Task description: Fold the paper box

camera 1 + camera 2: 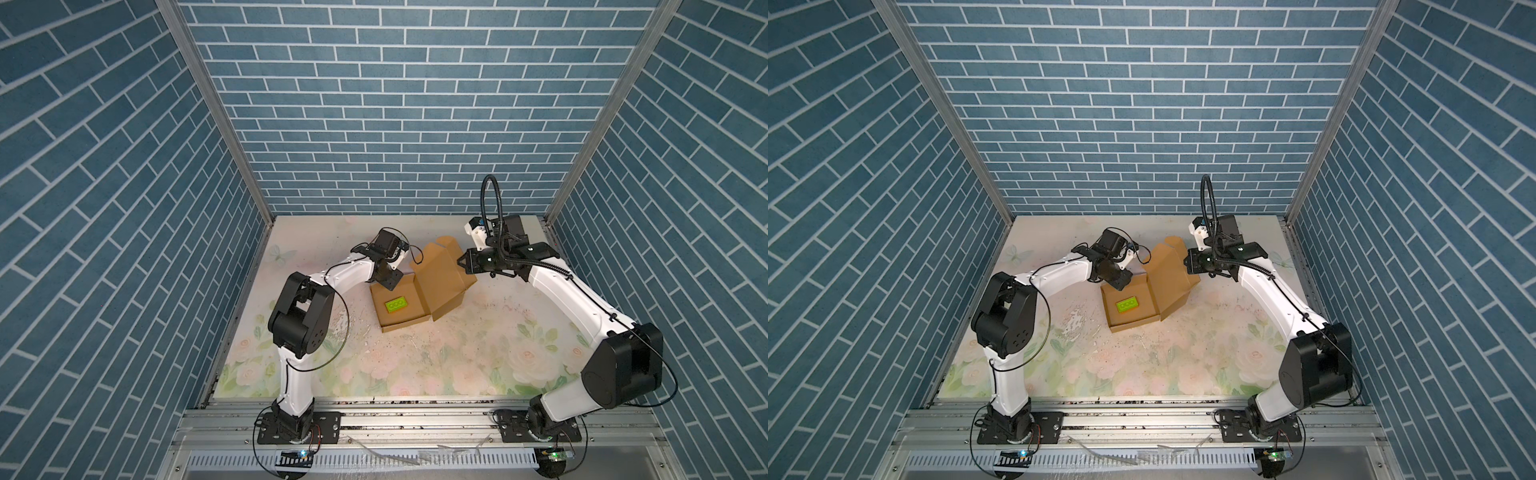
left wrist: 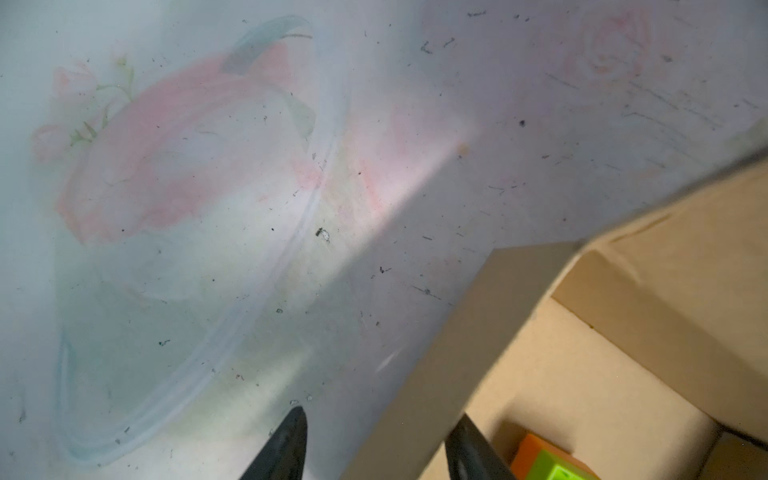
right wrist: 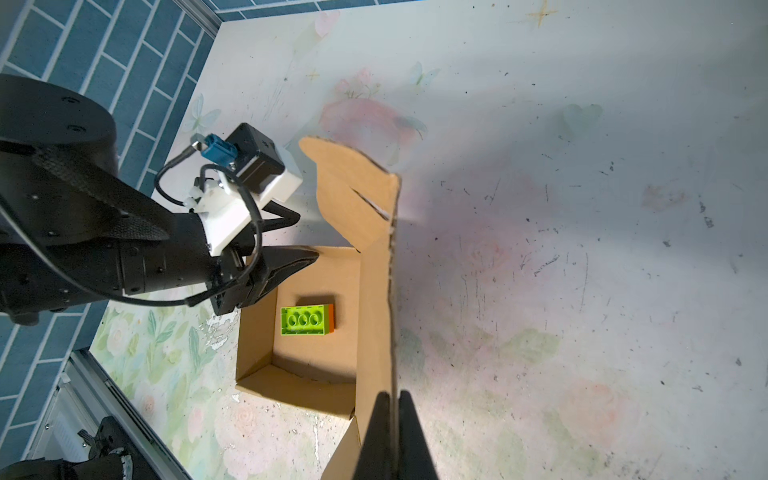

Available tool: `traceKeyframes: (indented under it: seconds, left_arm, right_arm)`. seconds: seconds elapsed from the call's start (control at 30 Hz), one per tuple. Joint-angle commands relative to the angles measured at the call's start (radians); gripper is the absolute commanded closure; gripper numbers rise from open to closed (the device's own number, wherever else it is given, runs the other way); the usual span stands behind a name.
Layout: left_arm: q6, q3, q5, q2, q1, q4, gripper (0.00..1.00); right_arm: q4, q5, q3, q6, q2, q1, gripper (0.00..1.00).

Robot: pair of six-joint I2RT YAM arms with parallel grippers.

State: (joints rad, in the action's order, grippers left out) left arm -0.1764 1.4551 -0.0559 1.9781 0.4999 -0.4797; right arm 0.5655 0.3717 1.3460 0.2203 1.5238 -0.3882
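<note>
Since the right gripper is clamped on the raised lid of the paper box, lying just below the middle in both top views, the lid should be lowered slowly. The left gripper, jaws apart astride the tray wall, should be cleared first. Only in the right wrist view is the pinch on the lid edge seen, with the green toy brick inside.
</note>
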Motion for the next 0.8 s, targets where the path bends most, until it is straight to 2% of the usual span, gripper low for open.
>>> traceKeyframes:
  seconds: [0.0, 0.13, 0.47, 0.57, 0.77]
  left_arm:
    - [-0.018, -0.017, 0.008, 0.033, -0.013, 0.002, 0.46]
    - [-0.01, -0.013, 0.018, 0.044, -0.015, -0.007, 0.57]
    - [0.058, -0.037, 0.035, 0.03, -0.014, 0.031, 0.73]
    - [0.078, -0.055, 0.039, 0.024, -0.015, 0.05, 0.75]
    - [0.14, -0.112, 0.037, -0.008, -0.016, 0.107, 0.8]
  right_arm:
    - [0.014, 0.016, 0.041, -0.053, 0.017, -0.002, 1.0]
    - [0.012, 0.013, 0.047, -0.052, 0.022, -0.002, 1.0]
    - [0.001, 0.0, 0.075, -0.056, 0.057, 0.001, 1.0]
    - [-0.005, -0.014, 0.09, -0.053, 0.061, 0.005, 0.94]
    - [-0.026, -0.099, 0.127, -0.041, 0.039, 0.018, 0.72]
